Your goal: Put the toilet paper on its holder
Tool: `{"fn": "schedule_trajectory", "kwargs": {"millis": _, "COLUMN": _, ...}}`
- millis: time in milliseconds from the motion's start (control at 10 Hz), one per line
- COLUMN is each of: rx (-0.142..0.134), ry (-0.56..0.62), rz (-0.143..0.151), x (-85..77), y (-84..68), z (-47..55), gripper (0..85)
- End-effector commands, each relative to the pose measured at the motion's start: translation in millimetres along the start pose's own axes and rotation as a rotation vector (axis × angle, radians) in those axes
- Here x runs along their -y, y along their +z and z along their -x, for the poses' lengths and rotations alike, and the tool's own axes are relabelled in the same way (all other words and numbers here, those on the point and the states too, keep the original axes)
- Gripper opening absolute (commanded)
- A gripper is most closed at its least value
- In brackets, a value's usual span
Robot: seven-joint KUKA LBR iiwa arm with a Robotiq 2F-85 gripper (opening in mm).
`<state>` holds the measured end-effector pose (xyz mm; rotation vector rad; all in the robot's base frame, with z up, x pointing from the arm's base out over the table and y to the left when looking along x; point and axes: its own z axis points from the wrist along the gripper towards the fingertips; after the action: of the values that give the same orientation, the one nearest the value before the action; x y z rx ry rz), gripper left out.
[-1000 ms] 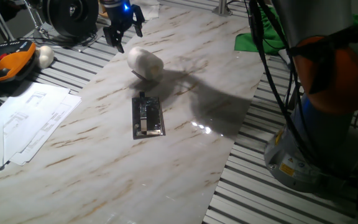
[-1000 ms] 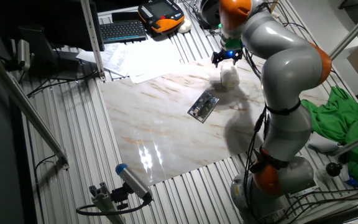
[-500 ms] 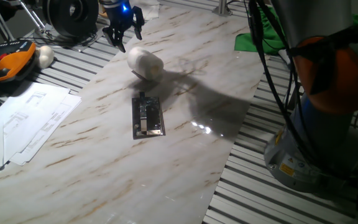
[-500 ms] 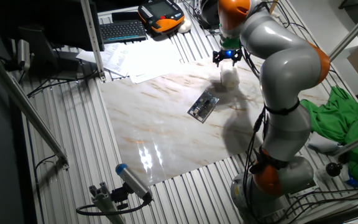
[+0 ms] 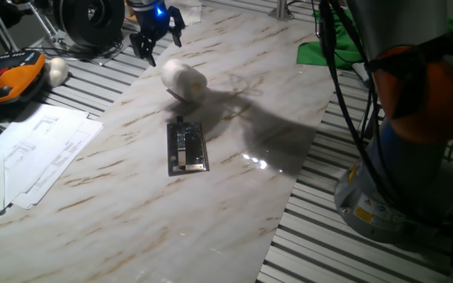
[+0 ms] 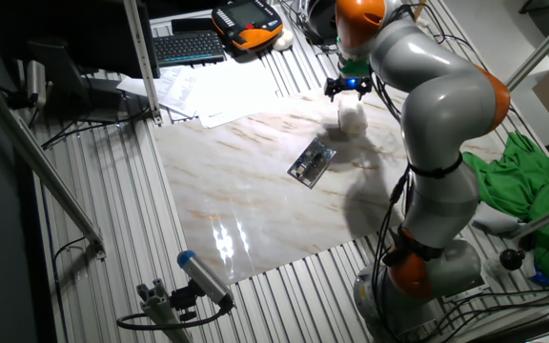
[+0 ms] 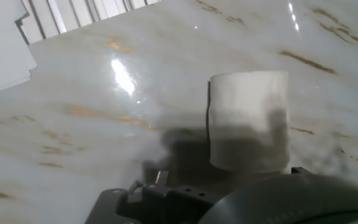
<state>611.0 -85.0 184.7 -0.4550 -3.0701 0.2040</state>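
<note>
The toilet paper (image 5: 183, 80) is a small white roll lying on the marble tabletop (image 5: 234, 181) near its far left end. It also shows in the other fixed view (image 6: 352, 116) and stands right of the middle of the hand view (image 7: 248, 118). The holder (image 5: 187, 148) is a flat dark plate with a shiny middle, lying a little in front of the roll; it also shows in the other fixed view (image 6: 312, 160). My gripper (image 5: 157, 34) hangs just above and beyond the roll, jaws spread and empty, not touching it; it also shows in the other fixed view (image 6: 350, 86).
An orange-and-black pendant (image 5: 10, 79), a white ball (image 5: 56, 71) and loose papers (image 5: 34, 149) lie left of the table. A green cloth (image 5: 325, 49) is at the back right. The arm's base (image 5: 415, 165) stands on the right. A keyboard (image 6: 187, 46) sits beyond the papers.
The gripper has stayed still above the roll. The roll and the holder have not moved.
</note>
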Motion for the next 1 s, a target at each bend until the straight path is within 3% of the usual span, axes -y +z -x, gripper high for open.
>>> {"fn": "schedule_trajectory", "kwargs": {"millis": 0, "rx": -0.001, "ry": -0.005, "rz": 0.005, "x": 2.6, "y": 3.2, "z": 3.3, "gripper": 85.0}}
{"fn": "schedule_trajectory", "kwargs": {"millis": 400, "rx": 0.011, "ry": -0.031, "rz": 0.006, "x": 10.9, "y": 30.1, "z": 17.8, "gripper": 85.0}}
{"fn": "schedule_trajectory", "kwargs": {"millis": 900, "rx": 0.027, "ry": -0.045, "rz": 0.029, "x": 29.1, "y": 57.0, "z": 28.0, "gripper": 85.0}}
